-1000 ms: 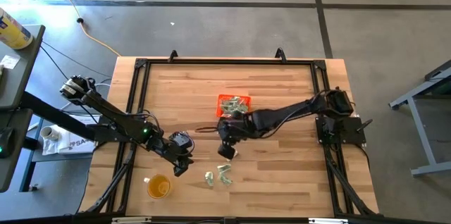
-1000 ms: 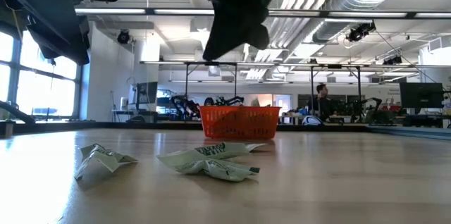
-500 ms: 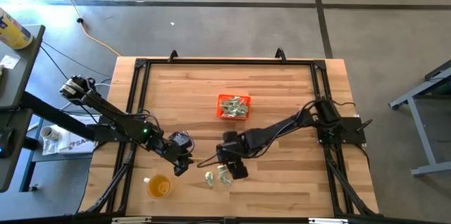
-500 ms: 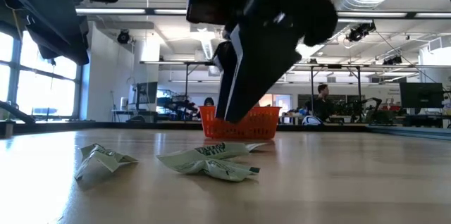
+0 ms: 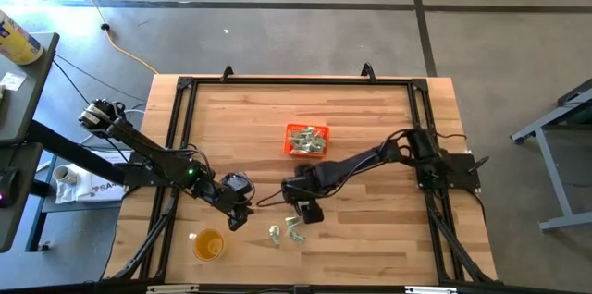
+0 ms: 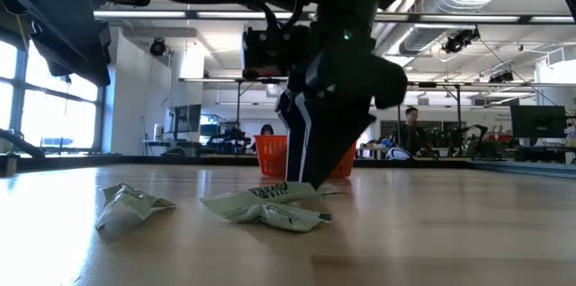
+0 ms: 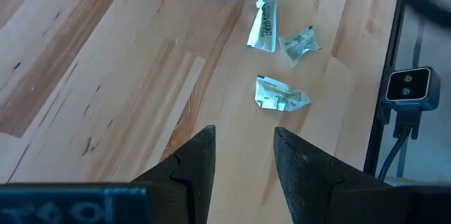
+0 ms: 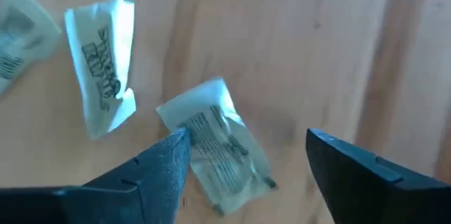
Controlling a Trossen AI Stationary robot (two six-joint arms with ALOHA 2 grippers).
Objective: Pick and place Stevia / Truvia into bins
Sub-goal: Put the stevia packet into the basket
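The orange bin (image 5: 306,140) stands mid-table with several Stevia sachets in it. Four loose sachets (image 5: 287,230) lie flat on the wood nearer the front edge; the low view shows them crumpled (image 6: 265,203). My right gripper (image 5: 301,213) is down at them, open and pointing down, with one sachet (image 8: 218,143) lying between its fingers and another (image 8: 106,62) beside it. My left gripper (image 5: 238,220) waits open to the left of the sachets, with nothing between its fingers (image 7: 243,143). My right gripper stands open over a loose sachet, coming from above. One fingertip (image 8: 169,150) overlaps the sachet's edge (image 8: 192,120) in the wrist view. I cannot tell whether it touches the paper. The sachet lies flat on the table.
A round translucent yellow cup (image 5: 209,244) stands near the front edge, left of the sachets. A black frame (image 5: 176,146) runs around the wooden top. A loose cable (image 5: 268,203) hangs by the right gripper.
My right gripper has gone from beside the bin toward the table's near edge and down to the loose sachets, and it has opened. The sachets on the table have stayed where they were.
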